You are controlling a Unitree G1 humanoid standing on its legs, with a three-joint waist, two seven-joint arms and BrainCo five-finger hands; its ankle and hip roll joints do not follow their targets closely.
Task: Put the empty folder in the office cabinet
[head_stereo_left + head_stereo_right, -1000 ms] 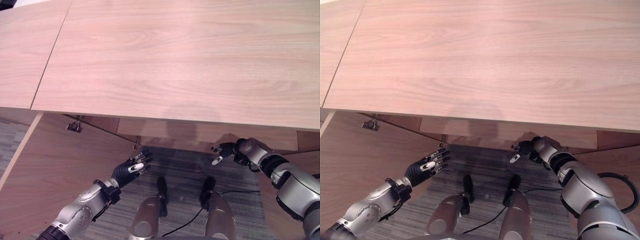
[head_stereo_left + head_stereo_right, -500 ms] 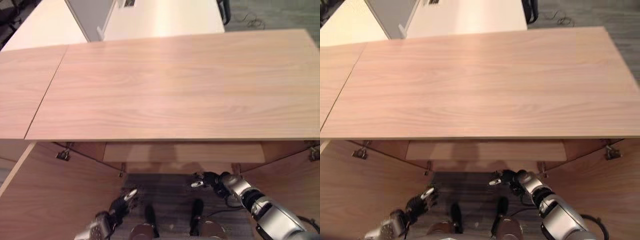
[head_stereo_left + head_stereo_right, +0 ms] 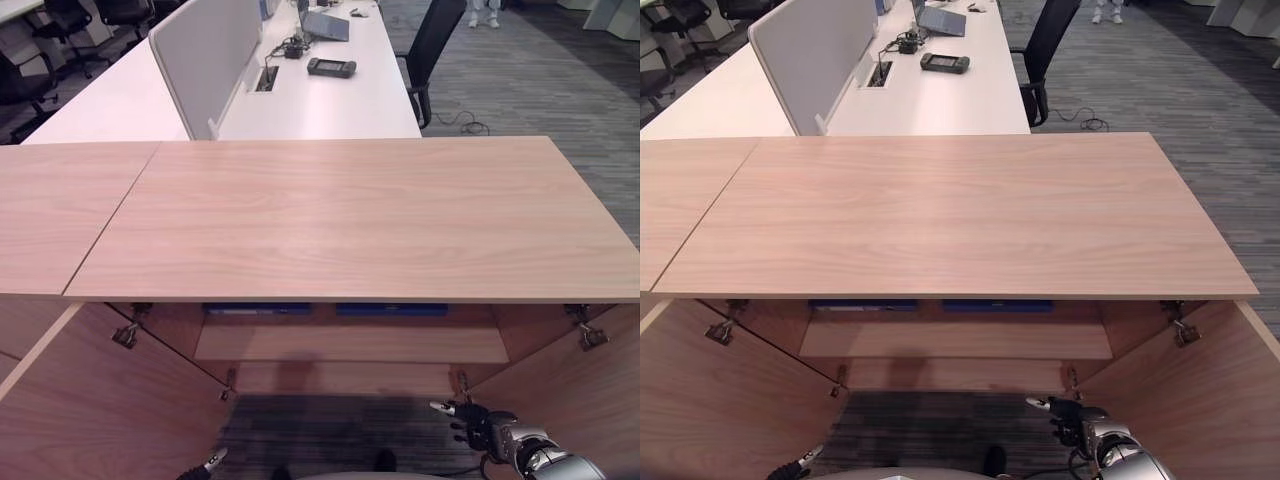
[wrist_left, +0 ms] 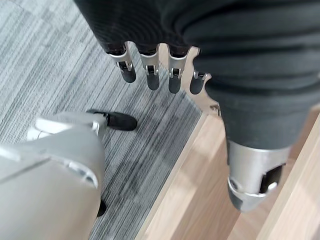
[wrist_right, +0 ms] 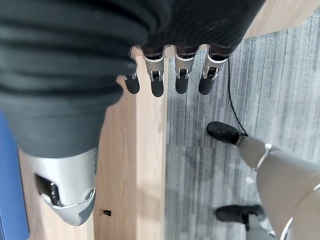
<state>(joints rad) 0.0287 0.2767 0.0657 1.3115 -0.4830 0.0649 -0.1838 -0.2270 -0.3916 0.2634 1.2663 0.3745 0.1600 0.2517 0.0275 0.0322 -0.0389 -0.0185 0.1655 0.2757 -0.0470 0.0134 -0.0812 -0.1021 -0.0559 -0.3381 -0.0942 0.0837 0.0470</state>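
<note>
**Blue folders on the cabinet's upper shelf, both hands low and holding nothing**

Two flat blue folders (image 3: 258, 309) lie side by side on the upper shelf (image 3: 350, 345) inside the cabinet (image 3: 340, 215), tucked just under its top panel so that only their thin front edges show as dark blue strips; the second folder (image 3: 392, 309) sits to the right of the first, a small gap between them. A slab of the same blue shows at the edge of the right wrist view, beside the wood. Whether either folder is empty cannot be told.

The cabinet is pale wood-grain laminate, smooth and matte, with a broad rectangular top. Both doors stand swung open: the left door (image 3: 90, 400) and the right door (image 3: 1200, 390), each hung on small metal hinges (image 3: 125, 335). The shelf is a plain light plank running the width of the opening.

The right hand (image 3: 470, 420) hangs low in front of the cabinet's base on the right, its fingers (image 5: 157, 82) straight and slightly spread, gripping nothing. The left hand (image 4: 150, 65) is low on the left, near the left door's bottom edge, its fingers likewise straight in a loose row, holding nothing.

The floor (image 3: 330, 430) is grey carpet with fine stripes. Behind the cabinet stands a long white tabletop (image 3: 300, 100) with a grey divider panel (image 3: 200, 60), a dark device (image 3: 331, 67) and a black office chair (image 3: 430, 45) beside it.
</note>
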